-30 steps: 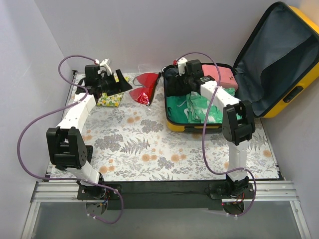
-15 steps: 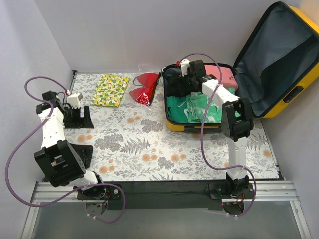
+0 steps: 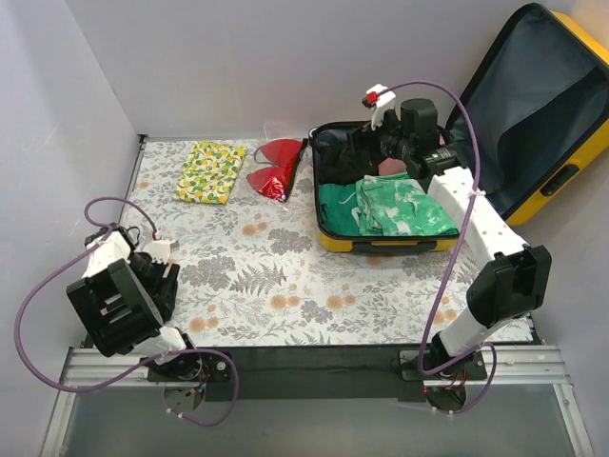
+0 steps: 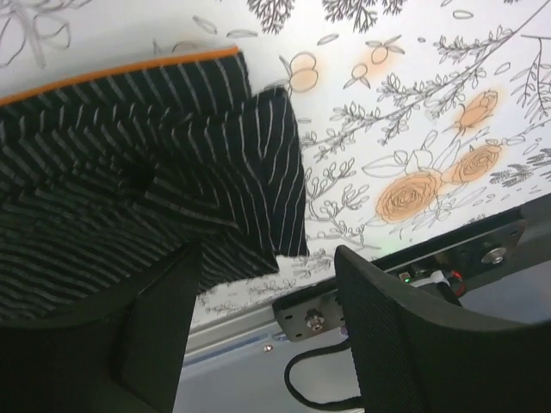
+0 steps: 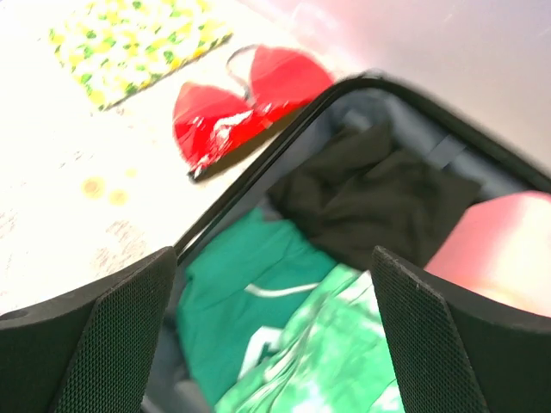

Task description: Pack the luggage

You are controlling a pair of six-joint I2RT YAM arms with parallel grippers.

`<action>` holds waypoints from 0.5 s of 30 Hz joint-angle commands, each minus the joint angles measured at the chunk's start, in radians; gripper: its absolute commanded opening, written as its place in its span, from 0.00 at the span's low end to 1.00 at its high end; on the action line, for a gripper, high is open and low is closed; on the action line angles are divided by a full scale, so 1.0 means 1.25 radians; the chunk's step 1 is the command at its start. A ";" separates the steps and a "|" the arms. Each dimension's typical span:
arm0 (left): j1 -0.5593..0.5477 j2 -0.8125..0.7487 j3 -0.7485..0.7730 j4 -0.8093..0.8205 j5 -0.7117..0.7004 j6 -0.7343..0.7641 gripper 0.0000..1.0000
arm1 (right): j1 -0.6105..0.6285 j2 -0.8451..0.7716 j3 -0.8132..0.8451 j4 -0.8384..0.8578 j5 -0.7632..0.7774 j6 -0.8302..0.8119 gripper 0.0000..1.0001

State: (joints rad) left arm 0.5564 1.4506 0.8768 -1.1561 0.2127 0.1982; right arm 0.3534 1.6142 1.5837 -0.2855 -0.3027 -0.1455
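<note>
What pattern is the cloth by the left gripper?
The cloth is black with thin pale stripes and an orange edge, clearest in the left wrist view.

A table covered by a floral-print cloth fills the middle of the top view; at the upper left of the cloth lies a flat lemon-print fabric piece; just to its right, a crumpled red item; at the upper right sits the luggage, lid open; at the lower left edge lies a black striped garment, orange-trimmed, rumpled.
</note>
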 commanded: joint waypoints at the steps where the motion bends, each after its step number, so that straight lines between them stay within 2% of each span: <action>1: -0.019 0.021 -0.015 0.100 0.009 -0.038 0.61 | -0.003 -0.010 -0.050 -0.023 -0.043 0.038 0.98; 4: -0.079 0.085 -0.007 0.133 0.057 -0.118 0.53 | -0.003 -0.025 -0.061 -0.039 -0.036 0.037 0.99; 7: -0.187 0.126 0.013 0.175 0.114 -0.256 0.51 | -0.003 -0.037 -0.063 -0.056 -0.034 0.035 0.98; 8: -0.241 0.137 0.038 0.188 0.133 -0.356 0.50 | -0.003 -0.040 -0.064 -0.062 -0.034 0.038 0.98; 9: -0.267 0.161 0.058 0.212 0.186 -0.402 0.49 | -0.004 -0.045 -0.068 -0.065 -0.034 0.038 0.98; 11: -0.335 0.189 0.120 0.244 0.222 -0.508 0.49 | -0.004 -0.049 -0.074 -0.070 -0.039 0.040 0.98; 12: -0.353 0.199 0.139 0.287 0.242 -0.605 0.49 | -0.004 -0.049 -0.081 -0.070 -0.038 0.044 0.98; 15: -0.411 0.241 0.220 0.367 0.290 -0.731 0.49 | -0.004 -0.052 -0.094 -0.070 -0.051 0.066 0.98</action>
State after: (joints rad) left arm 0.0952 1.7332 1.0550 -0.8856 0.4294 -0.4400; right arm 0.3534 1.5940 1.4776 -0.3691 -0.3370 -0.0963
